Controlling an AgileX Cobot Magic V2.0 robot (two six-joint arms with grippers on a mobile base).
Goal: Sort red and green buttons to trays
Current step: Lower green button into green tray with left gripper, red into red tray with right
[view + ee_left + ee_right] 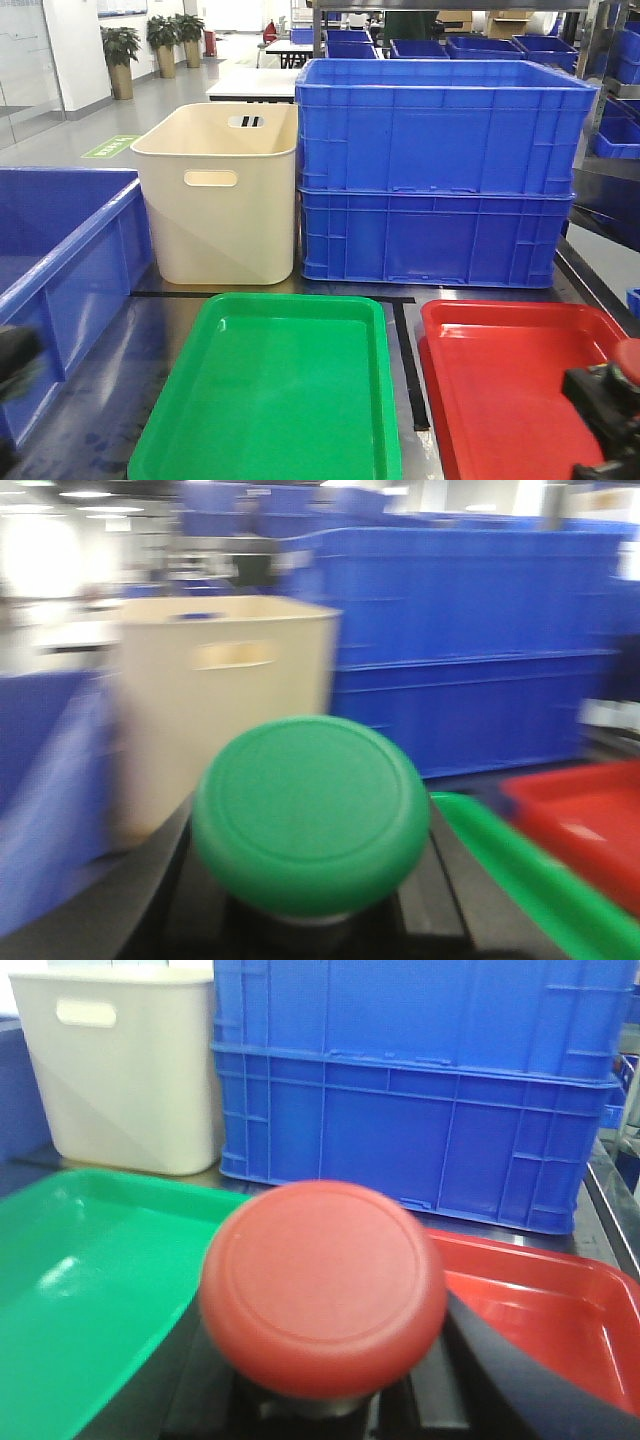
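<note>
Left end effector (310,915): jaws closed on the black body of green button (310,815), cap up, held at 8 o'clock off green tray (270,400), presumably for drop-off there. Right end effector (330,1400): same grip on red button (322,1280), at the 3 o'clock edge of red tray (500,390). Count: buttons 2; trays 2, neither holding anything yet; cream bin (215,190) 1; stacked blue crates (440,170) 2, at 12 o'clock.

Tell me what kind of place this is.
Probably a warehouse-style logistics or factory test area in a large indoor hall: stacked blue crates up front, more blue crates behind them, and potted plants along a polished floor.
</note>
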